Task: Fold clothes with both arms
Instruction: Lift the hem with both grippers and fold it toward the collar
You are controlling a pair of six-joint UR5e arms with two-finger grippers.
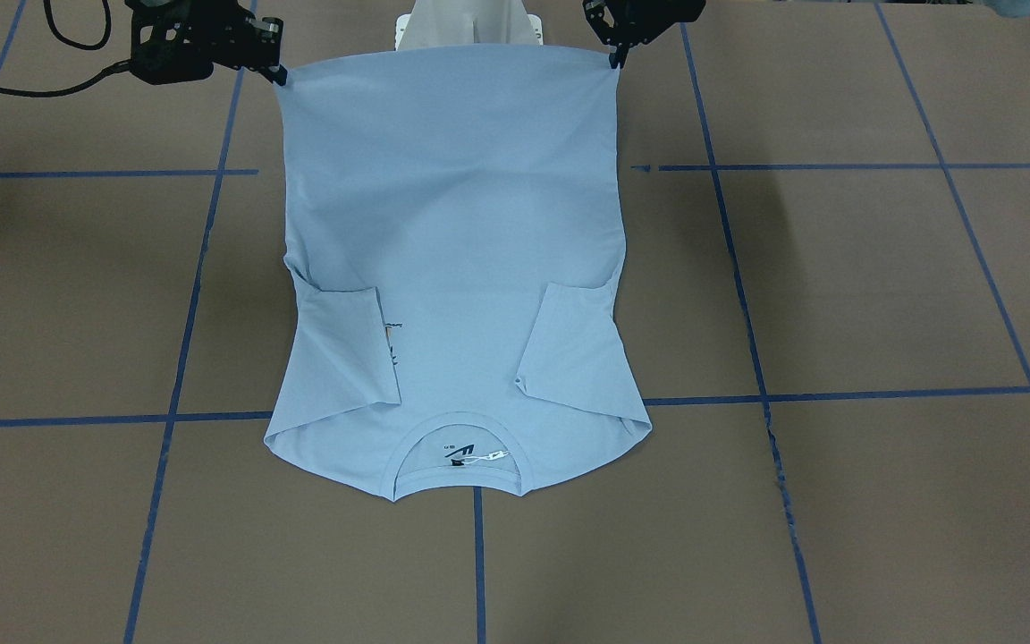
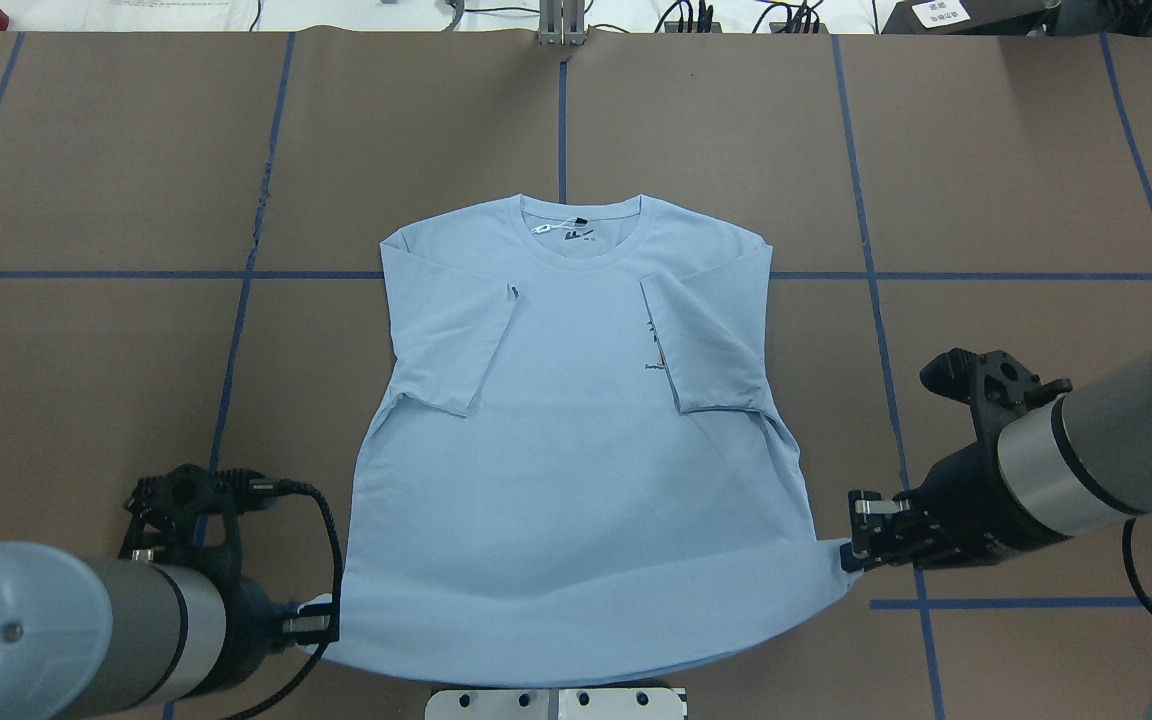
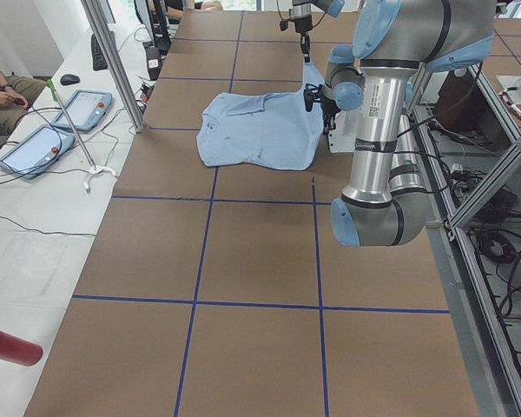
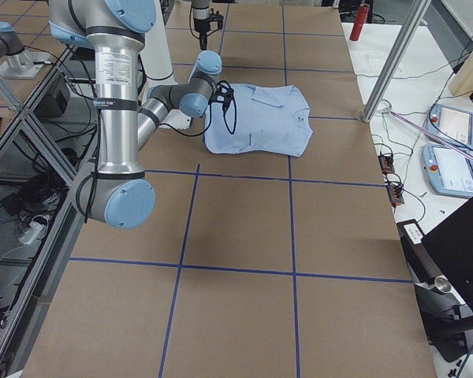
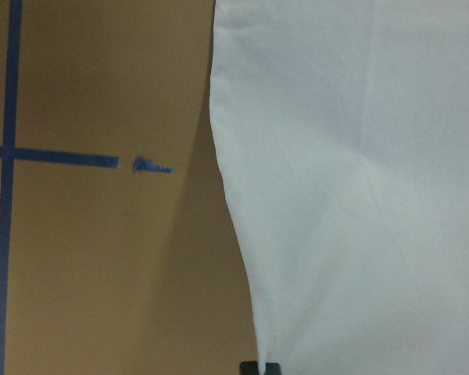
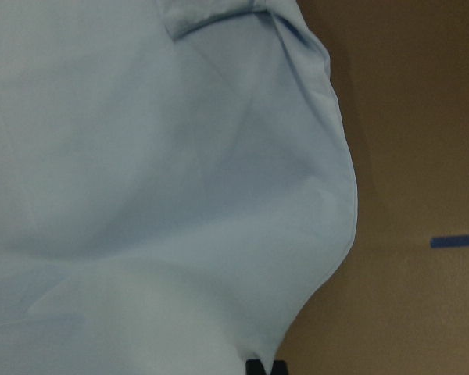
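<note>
Overhead exterior view: light blue short-sleeved fabric T-shirt lay face up mid-way along the brown paper-covered table, collar pointing away from the robot.
Left black two-finger gripper: pinched closed on the hem corner on its side.
Right black two-finger gripper: clamped on the opposite hem corner, with the hem raised well clear of the table.
Done: both sleeves lay turned inward over the chest.
Remaining, as judged: carrying the hem over to the collar, then perhaps one more halving.
</note>
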